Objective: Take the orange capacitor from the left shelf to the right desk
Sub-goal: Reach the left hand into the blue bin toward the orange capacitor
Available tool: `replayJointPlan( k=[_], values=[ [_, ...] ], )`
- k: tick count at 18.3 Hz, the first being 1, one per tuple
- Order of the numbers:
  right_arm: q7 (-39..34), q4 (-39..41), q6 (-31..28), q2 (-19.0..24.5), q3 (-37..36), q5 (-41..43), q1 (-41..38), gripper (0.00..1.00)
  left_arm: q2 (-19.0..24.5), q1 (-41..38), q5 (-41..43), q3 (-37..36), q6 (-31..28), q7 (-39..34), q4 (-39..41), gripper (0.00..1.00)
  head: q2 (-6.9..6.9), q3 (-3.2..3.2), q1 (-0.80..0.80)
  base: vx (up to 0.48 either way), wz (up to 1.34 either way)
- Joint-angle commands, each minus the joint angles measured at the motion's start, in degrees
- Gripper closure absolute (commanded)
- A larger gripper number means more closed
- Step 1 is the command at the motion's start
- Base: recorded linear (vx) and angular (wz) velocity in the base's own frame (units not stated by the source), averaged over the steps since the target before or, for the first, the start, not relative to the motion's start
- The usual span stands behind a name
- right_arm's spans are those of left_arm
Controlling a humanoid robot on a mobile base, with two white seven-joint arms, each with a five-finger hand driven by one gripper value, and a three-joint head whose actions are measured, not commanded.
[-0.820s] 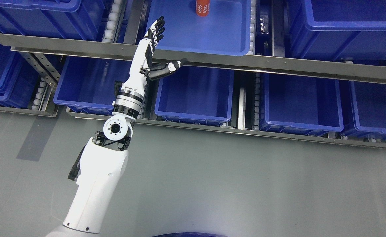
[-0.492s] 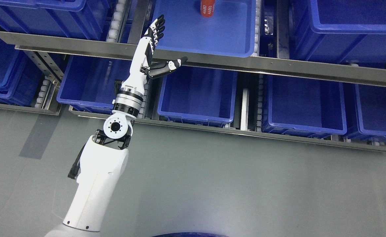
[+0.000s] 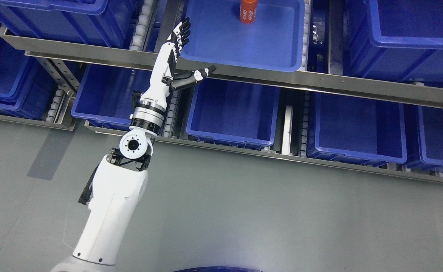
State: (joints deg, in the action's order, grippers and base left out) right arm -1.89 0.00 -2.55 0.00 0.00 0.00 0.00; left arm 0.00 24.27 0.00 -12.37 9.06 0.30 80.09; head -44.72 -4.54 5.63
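Because the orange capacitor (image 3: pixel 248 11) stands upright at the far edge of the upper-shelf blue bin (image 3: pixel 244 62), I hold my left hand (image 3: pixel 176 56) empty at its near-left corner, fingers (image 3: pixel 183 30) extended, thumb splayed, ready to reach in.

Your left arm rises from the lower left of the head view, its white forearm angled up and slightly right to the wrist joint. The left hand (image 3: pixel 176 53) is raised high with its four black-tipped fingers (image 3: pixel 182 32) extended forward and the thumb (image 3: pixel 199 73) splayed out to the right, holding nothing.
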Motion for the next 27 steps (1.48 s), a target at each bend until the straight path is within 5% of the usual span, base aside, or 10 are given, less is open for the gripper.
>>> replayJointPlan(
  k=[1,27],
  values=[
    [0.05,1.93,0.00,-1.00,-0.62,0.00,0.09,0.00,1.00,1.13,-1.58,-0.64,0.08,0.40,-0.28,0.00,0.00,0.00,0.00,0.058,0.10],
    [0.05,1.93,0.00,-1.00,-0.62,0.00,0.09,0.00,1.00,2.36,-0.62,-0.90,-5.72,1.98,-6.79,0.02,0.00,0.00,0.00,0.124,-0.09]
  ],
)
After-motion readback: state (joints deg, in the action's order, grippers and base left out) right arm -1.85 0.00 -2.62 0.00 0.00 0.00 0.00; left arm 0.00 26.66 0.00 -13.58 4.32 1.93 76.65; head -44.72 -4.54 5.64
